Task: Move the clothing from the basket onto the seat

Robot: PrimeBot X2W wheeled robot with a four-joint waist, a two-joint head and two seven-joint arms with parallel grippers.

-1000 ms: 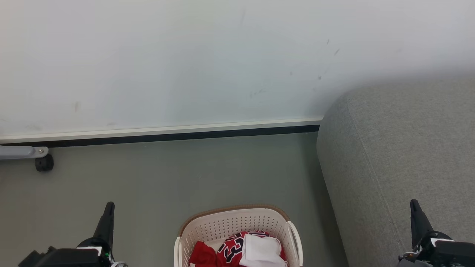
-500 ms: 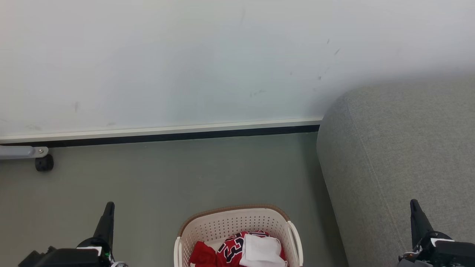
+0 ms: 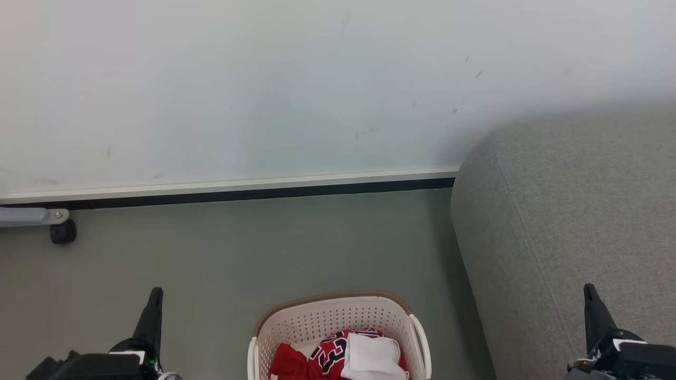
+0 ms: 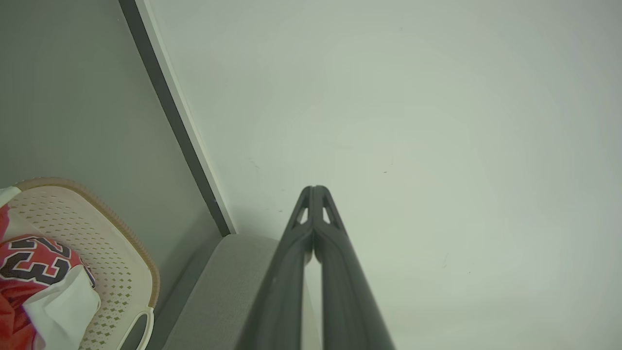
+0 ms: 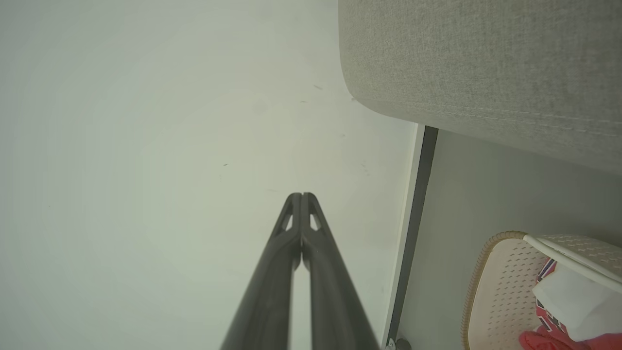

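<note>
Left claw (image 3: 156,293) at lower left of the head view, its two dark fingers pressed together along their length, gripping nothing, pointing toward the pale wall (image 3: 264,95). Right claw (image 3: 589,290) at lower right, likewise closed tight and empty, in front of the grey seat (image 3: 570,221).

Clothing (image 3: 338,354) inside the basket (image 3: 327,315), bunched up: red fabric at the left, a white folded panel on top at the right, black-white numerals between them. Basket on the grey-green floor (image 3: 237,248), between the two claws and apart from both, near the left side of the seat but not touching it.

Dark baseboard strip (image 3: 227,194) along the foot of the wall. Small black caster (image 3: 63,232) under a grey bar at far left.
</note>
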